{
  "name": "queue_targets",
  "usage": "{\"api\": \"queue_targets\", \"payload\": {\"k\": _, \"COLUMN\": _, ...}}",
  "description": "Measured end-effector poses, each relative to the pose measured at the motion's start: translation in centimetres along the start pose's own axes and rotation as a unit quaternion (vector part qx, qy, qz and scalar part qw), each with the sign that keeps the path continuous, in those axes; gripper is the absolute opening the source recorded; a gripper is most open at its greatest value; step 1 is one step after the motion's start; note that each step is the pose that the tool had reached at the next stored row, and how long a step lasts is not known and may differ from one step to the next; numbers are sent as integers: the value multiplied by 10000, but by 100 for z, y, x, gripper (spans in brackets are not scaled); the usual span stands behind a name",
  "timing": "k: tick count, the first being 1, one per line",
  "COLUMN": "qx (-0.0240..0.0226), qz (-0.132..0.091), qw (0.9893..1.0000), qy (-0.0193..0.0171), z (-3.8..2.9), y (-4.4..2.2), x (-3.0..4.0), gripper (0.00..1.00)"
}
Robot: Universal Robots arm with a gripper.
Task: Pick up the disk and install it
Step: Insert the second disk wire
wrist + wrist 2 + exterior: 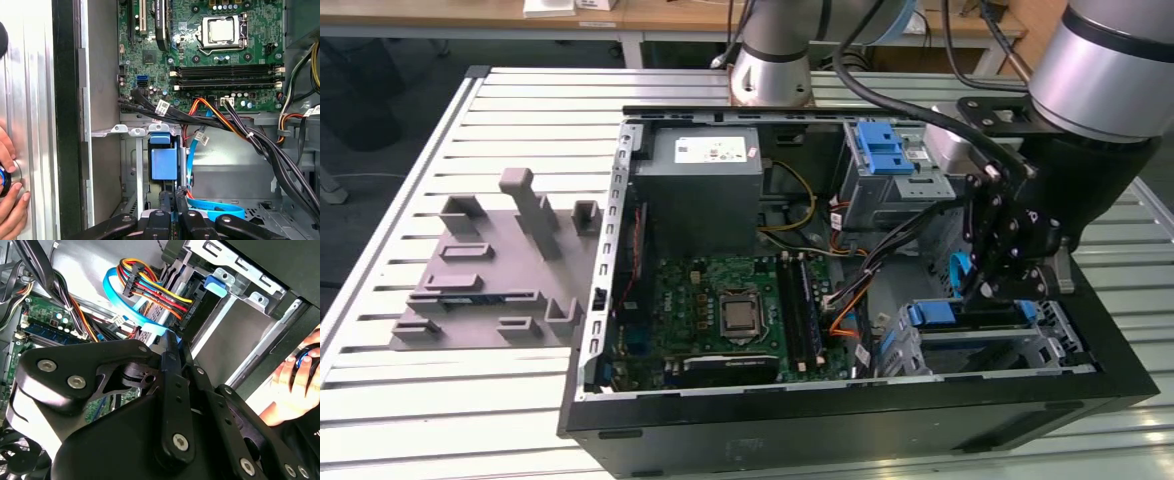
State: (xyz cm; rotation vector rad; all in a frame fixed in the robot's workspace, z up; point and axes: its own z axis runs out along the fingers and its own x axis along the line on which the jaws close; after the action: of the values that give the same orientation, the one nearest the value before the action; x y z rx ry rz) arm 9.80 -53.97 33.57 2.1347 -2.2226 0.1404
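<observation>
**A:** Where is the disk (937, 313) now?

**B:** Look to the lower right of the exterior view. Its blue carrier end sits in the drive cage (1041, 345) of the open computer case (854, 415). The first wrist view shows the same blue face (164, 160) framed by the cage's metal rails. The gripper (1014, 290) hangs just beside it, close above that blue end in the first wrist view (173, 195).

**A:** Is it holding anything?

**B:** You cannot tell from these pictures whether it is clamped or free, so treat it as unknown.

**A:** How will the disk handle?

**B:** I'd judge it stiff, dense for its size and unkind to knocks (the bare metal faces are likely slick too). Take hold of the blue plastic carrier, at its end or along its side rails. Mind the light-blue data cable (215, 206) lying near the gripper.
</observation>
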Motion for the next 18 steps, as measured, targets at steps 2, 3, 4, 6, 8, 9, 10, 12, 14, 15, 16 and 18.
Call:
{"api": "queue_targets", "payload": {"k": 2, "qx": 0, "qz": -1, "qw": 10000, "qy": 6, "z": -1, "y": 0, "x": -7, "gripper": 16}}
{"api": "queue_targets", "payload": {"k": 3, "qx": 1, "qz": -1, "qw": 10000, "qy": 10, "z": -2, "y": 0, "x": -10, "gripper": 16}}
{"api": "queue_targets", "payload": {"k": 4, "qx": 1, "qz": -1, "qw": 10000, "qy": 19, "z": -2, "y": 0, "x": -12, "gripper": 16}}
{"api": "queue_targets", "payload": {"k": 6, "qx": 3, "qz": -3, "qw": 10000, "qy": 66, "z": -2, "y": 0, "x": -15, "gripper": 16}}
{"api": "queue_targets", "payload": {"k": 8, "qx": 5, "qz": -4, "qw": 9999, "qy": 113, "z": -2, "y": 0, "x": -21, "gripper": 16}}
{"api": "queue_targets", "payload": {"k": 9, "qx": 5, "qz": -4, "qw": 9999, "qy": 124, "z": -3, "y": 0, "x": -24, "gripper": 16}}
{"api": "queue_targets", "payload": {"k": 10, "qx": 5, "qz": -5, "qw": 9999, "qy": 125, "z": -4, "y": 0, "x": -27, "gripper": 16}}
{"api": "queue_targets", "payload": {"k": 12, "qx": 6, "qz": -7, "qw": 9999, "qy": 126, "z": -4, "y": 0, "x": -33, "gripper": 16}}
{"api": "queue_targets", "payload": {"k": 14, "qx": 6, "qz": -10, "qw": 9999, "qy": 126, "z": -4, "y": 0, "x": -38, "gripper": 16}}
{"api": "queue_targets", "payload": {"k": 15, "qx": 6, "qz": -10, "qw": 9999, "qy": 126, "z": -4, "y": 0, "x": -38, "gripper": 16}}
{"api": "queue_targets", "payload": {"k": 16, "qx": 6, "qz": -10, "qw": 9999, "qy": 125, "z": -5, "y": 0, "x": -38, "gripper": 16}}
{"api": "queue_targets", "payload": {"k": 18, "qx": 6, "qz": -11, "qw": 9999, "qy": 125, "z": -12, "y": 0, "x": -39, "gripper": 16}}
